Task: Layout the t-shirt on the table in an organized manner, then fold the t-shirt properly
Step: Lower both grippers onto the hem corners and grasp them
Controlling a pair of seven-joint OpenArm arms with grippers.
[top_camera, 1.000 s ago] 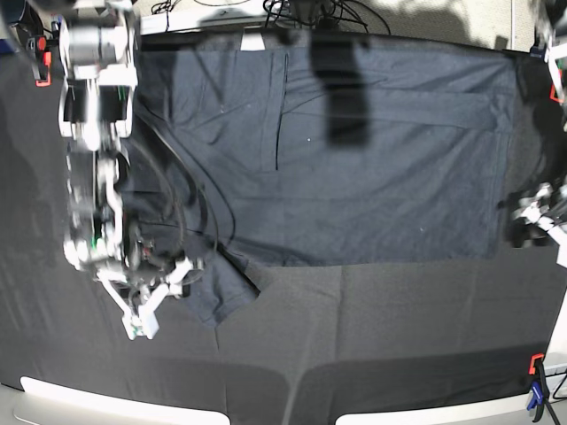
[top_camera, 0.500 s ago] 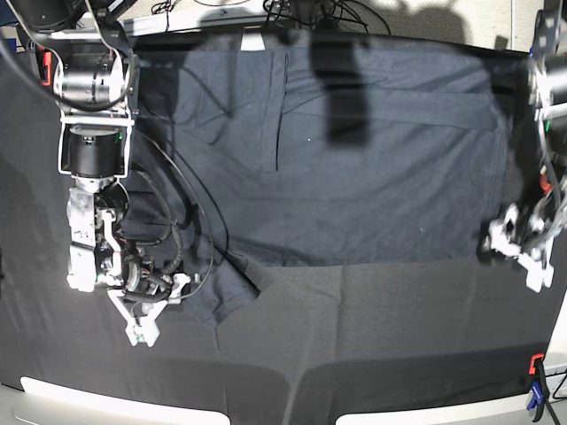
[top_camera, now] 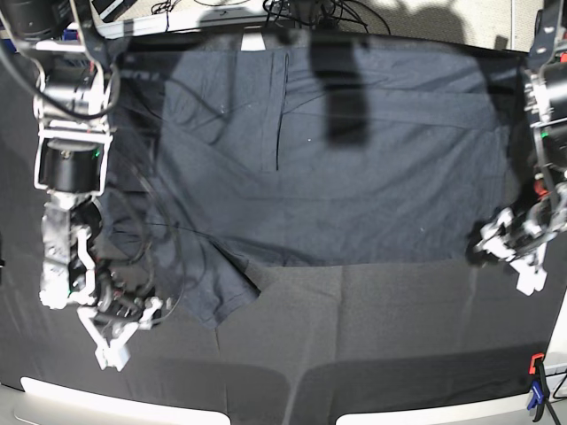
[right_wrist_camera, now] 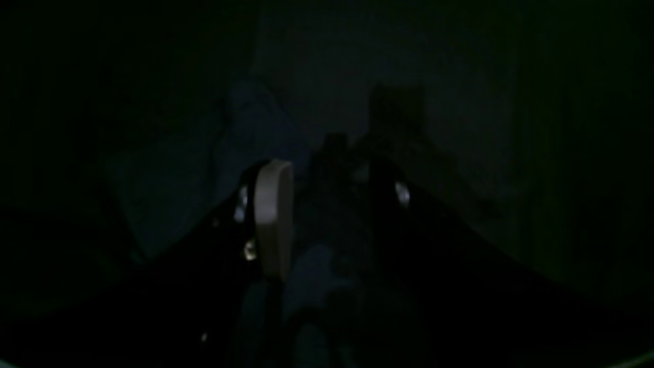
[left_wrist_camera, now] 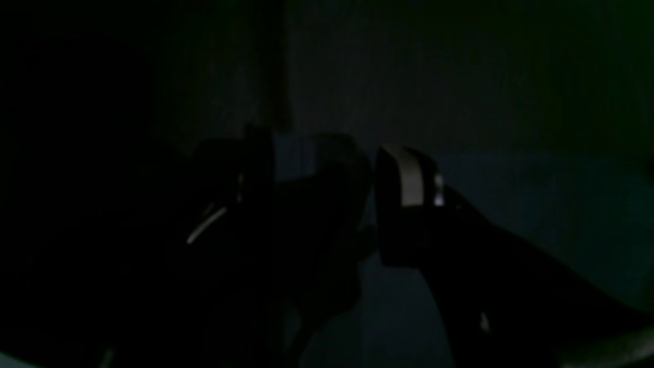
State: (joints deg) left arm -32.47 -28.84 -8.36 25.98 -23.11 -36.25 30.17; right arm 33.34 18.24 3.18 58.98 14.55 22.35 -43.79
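Note:
The dark grey t-shirt (top_camera: 354,177) lies spread flat on the table (top_camera: 399,336), its pale neck label (top_camera: 252,42) at the far edge and one sleeve (top_camera: 217,297) sticking out toward the front left. My right gripper (top_camera: 128,335) hovers well above the black cloth just left of that sleeve, jaws open and empty. My left gripper (top_camera: 509,258) sits at the shirt's front right corner, also open. Both wrist views are very dark. The left gripper (left_wrist_camera: 332,189) and right gripper (right_wrist_camera: 332,204) show spread fingers over dim cloth.
An orange and blue clamp (top_camera: 536,381) grips the table's front right corner. Cables (top_camera: 301,11) crowd the far edge. White rims (top_camera: 115,403) line the front edge. A dark shadow falls across the shirt's upper middle.
The right arm has swung left and toward the front, carrying its gripper away from the sleeve. The left arm has moved inward to the shirt's front right corner. The shirt has not moved.

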